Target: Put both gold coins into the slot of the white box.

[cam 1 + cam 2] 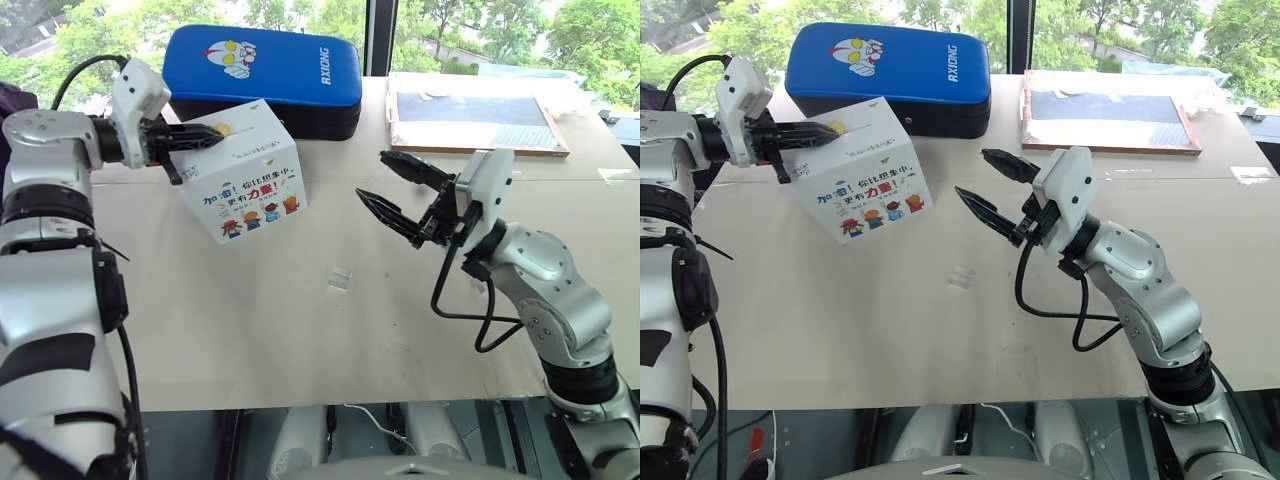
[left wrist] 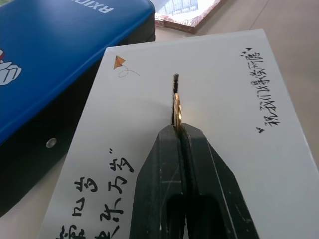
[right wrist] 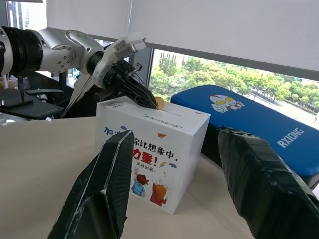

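White box (image 1: 245,170): we see it standing tilted on the pale table (image 1: 330,340), near the left side, its cartoon-printed face turned toward the robot and its plain handwritten face turned upward.

Slot (image 2: 175,79): we find a thin dark cut across the plain top face, with black handwriting on either side of it; its near end lies just beyond the coin.

Gold coin (image 2: 177,107): we observe one coin held on edge, in line with the slot — its lower edge seems to meet the box top at the slot, though we cannot tell how far it has entered. In the right wrist view it shows as a small gold disc (image 3: 159,102) above the box top.

Left gripper (image 1: 215,133): we see its two black fingers pressed together, pinching the gold coin at their tips, reaching from the left over the top of the white box.

Right gripper (image 1: 985,185): we see its fingers spread apart and empty — it hangs above the table to the right of the white box, apart from it, pointing toward it.

Blue padded case (image 1: 265,75): we note it lying just behind the white box, a cartoon hero printed on it.

Framed board (image 1: 475,115): we see it flat on the far right of the table.

Small clear bit (image 1: 340,280): we see it on the table in front of the box, between the two arms.
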Tool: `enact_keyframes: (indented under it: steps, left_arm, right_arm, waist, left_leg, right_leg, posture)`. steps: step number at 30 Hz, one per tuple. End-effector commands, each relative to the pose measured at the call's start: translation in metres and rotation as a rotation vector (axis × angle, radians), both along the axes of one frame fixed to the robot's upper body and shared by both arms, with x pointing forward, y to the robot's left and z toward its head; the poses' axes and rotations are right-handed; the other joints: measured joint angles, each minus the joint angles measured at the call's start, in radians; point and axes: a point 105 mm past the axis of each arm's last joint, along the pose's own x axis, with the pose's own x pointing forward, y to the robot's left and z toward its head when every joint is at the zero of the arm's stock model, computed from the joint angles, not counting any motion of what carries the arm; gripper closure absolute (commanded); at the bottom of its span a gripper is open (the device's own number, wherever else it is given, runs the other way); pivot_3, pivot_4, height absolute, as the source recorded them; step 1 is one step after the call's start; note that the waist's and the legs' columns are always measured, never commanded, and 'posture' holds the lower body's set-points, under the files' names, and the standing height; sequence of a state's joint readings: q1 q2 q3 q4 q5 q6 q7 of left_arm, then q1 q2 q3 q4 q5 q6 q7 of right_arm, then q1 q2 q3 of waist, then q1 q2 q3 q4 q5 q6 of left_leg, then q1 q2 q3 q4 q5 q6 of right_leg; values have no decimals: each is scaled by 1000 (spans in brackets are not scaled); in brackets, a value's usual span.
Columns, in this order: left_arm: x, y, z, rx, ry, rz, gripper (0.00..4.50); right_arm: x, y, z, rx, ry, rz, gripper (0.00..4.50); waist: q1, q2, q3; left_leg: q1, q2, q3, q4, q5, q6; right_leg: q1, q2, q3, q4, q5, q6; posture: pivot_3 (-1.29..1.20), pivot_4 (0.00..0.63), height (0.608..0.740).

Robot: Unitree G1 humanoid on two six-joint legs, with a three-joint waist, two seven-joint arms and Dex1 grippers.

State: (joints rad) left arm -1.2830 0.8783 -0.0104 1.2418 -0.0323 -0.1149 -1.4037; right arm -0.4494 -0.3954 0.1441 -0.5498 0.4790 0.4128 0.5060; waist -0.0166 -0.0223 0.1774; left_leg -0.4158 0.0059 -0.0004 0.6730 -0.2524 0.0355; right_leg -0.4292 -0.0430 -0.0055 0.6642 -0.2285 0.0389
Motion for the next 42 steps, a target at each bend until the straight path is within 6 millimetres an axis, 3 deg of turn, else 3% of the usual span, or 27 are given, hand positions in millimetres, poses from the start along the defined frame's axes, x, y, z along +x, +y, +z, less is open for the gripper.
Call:
enact_keyframes:
  steps: [1,27,30,38,42]
  left_arm:
    - [-3,11,-25,94,115,41,4500]
    - [1,13,-36,189,137,72,4500]
    - [2,14,-36,184,138,79,3647]
    - [8,17,-30,170,71,135,125]
    - [11,8,-7,32,-6,117,32]
  right_arm:
    - [-4,-1,9,13,-42,3,1661]
    - [-6,-2,7,15,-35,-14,1661]
    - [-5,-2,7,14,-34,-14,1624]
    - [-5,-2,7,12,-34,-12,1624]
    - [-5,-3,5,12,-29,-17,1624]
  waist:
    - [0,0,0]
    - [-4,1,-2]
    - [-3,1,-2]
    - [2,1,-4]
    - [3,1,-4]
  left_leg:
    - [0,0,0,0,0,0]
    - [4,0,1,10,0,0]
    - [4,0,1,10,0,0]
    - [3,0,1,10,0,0]
    - [4,0,1,11,0,0]
  right_leg:
    - [0,0,0,0,0,0]
    - [1,0,2,13,0,0]
    - [1,0,2,13,0,0]
    - [1,0,2,13,0,0]
    - [2,0,2,14,0,0]
  posture:
    - [0,150,740]
    - [0,150,740]
    - [0,150,740]
    - [0,150,740]
    - [0,150,740]
